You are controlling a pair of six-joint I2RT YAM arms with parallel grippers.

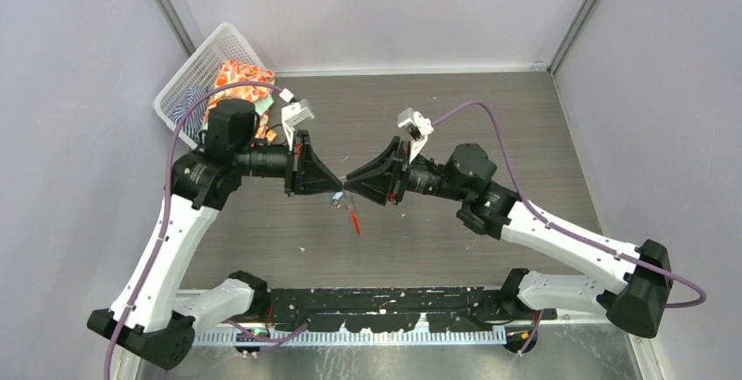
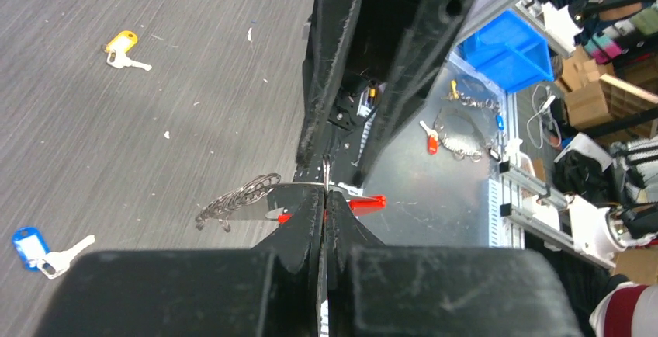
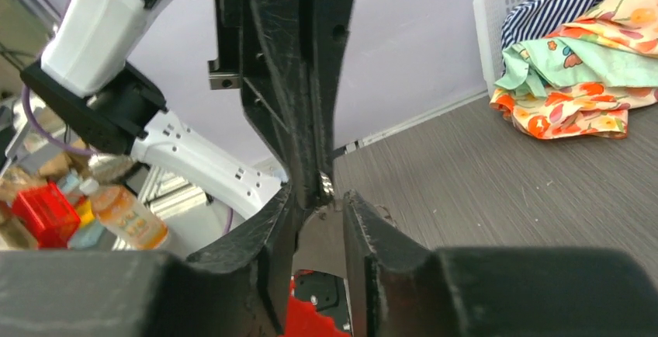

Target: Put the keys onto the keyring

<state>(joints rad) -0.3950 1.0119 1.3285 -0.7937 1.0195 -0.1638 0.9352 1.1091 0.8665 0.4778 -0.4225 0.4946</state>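
My left gripper [image 1: 335,189] [image 2: 324,193] is shut on the keyring's thin metal ring, held above the table's middle. The chain cluster [image 2: 233,197] sticks out to one side of the fingers and the red oval tag [image 2: 366,203] [image 1: 353,218] to the other. My right gripper [image 1: 351,189] [image 3: 320,197] meets it tip to tip. Its jaws stand a little apart on either side of the ring [image 3: 327,185], not pressed on it. The yellow-headed key [image 2: 120,44] and the blue-headed key [image 2: 31,248] lie apart on the grey table. Only the blue-headed one shows in the top view.
A white basket [image 1: 188,73] [image 3: 496,11] holding patterned cloths [image 3: 578,81] stands at the back left corner. The arms' black base rail [image 1: 394,301] runs along the near edge. Purple-grey walls close in the left, right and back.
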